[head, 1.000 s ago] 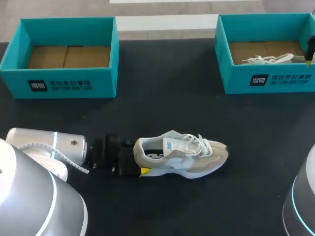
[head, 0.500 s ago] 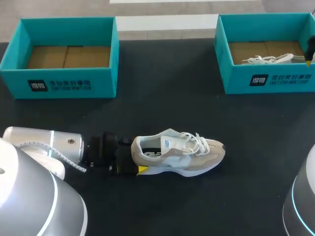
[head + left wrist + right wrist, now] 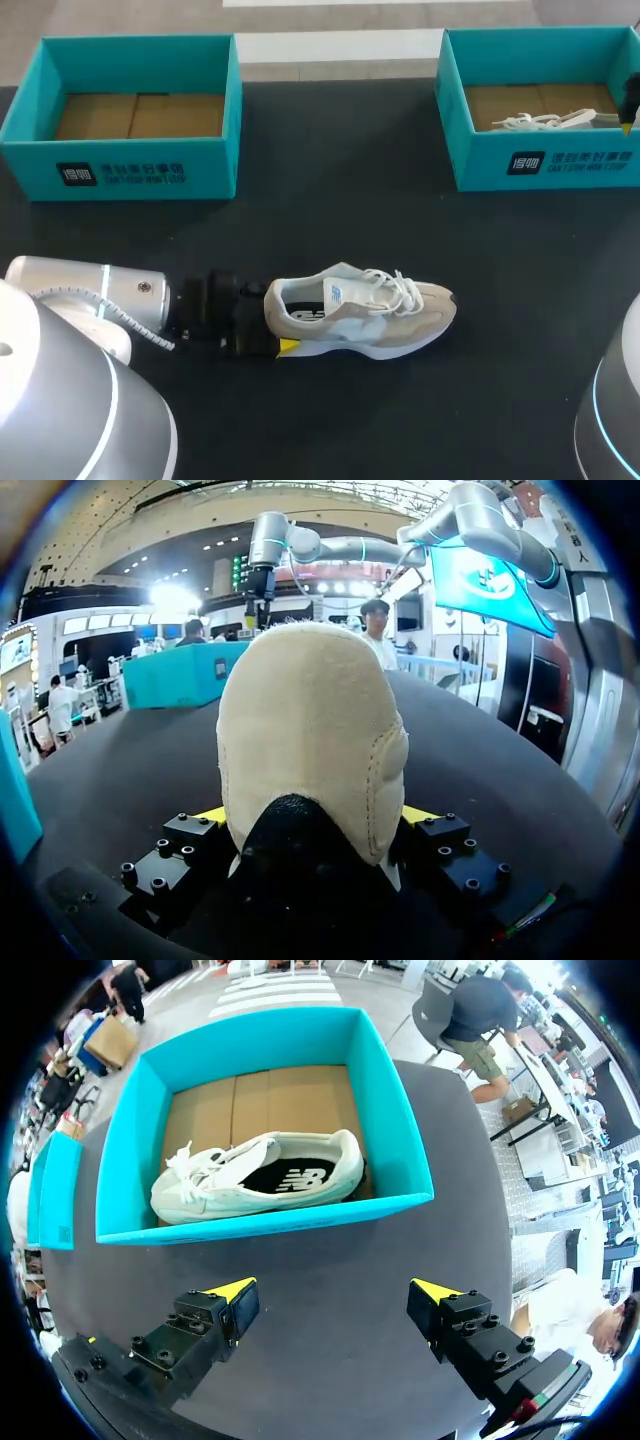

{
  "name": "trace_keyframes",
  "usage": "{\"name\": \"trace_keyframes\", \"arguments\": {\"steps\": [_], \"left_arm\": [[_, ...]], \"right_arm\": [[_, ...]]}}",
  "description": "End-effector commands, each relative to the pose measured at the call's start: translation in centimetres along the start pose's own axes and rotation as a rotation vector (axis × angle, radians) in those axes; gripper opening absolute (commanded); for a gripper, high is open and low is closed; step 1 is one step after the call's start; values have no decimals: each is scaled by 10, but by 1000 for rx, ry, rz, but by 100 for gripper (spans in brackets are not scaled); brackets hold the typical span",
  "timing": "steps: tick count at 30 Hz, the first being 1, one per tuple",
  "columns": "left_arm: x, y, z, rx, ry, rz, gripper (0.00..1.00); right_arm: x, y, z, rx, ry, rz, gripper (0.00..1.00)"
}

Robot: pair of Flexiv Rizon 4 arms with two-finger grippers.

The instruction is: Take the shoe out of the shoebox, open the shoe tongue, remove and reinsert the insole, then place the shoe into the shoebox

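Left fingers (image 3: 418, 815) clamped on shoe (image 3: 360, 315) heel; shoe sits on table (image 3: 330, 200), front-middle. Right fingers (image 3: 236, 1298) spread, empty, over table in front of right shoebox (image 3: 270, 1215). Risk: heel-only pinch, so the toe could sag or twist out.

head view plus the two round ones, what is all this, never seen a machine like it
It is a robot with two arms at a black table. The head view looks down from above and behind it; the silver left arm comes in from the left side. Each round picture is from a camera on one wrist, looking along that arm's two yellow-tipped fingers. On the table stand two teal shoeboxes: the left box is empty, the right box holds a white shoe. A beige shoe lies on the table, and the left end effector is shut on its heel. The right end effector is open and holds nothing, with the right box ahead of it.
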State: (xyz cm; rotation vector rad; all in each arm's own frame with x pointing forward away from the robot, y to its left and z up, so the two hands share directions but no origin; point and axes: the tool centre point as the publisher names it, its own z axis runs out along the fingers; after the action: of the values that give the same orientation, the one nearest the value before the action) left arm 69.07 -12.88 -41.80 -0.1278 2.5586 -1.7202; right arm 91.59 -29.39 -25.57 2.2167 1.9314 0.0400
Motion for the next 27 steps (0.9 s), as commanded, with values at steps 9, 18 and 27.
{"name": "trace_keyframes", "arguments": {"steps": [9, 18, 27], "left_arm": [[1, 1, 1, -4, -2, -1, 0], [1, 1, 1, -4, -2, -1, 0], [1, 1, 1, -4, -2, -1, 0]], "right_arm": [[32, -26, -14, -12, 9, 33, 100], [100, -84, -53, 5, 17, 38, 100], [160, -130, -75, 35, 31, 46, 100]]}}
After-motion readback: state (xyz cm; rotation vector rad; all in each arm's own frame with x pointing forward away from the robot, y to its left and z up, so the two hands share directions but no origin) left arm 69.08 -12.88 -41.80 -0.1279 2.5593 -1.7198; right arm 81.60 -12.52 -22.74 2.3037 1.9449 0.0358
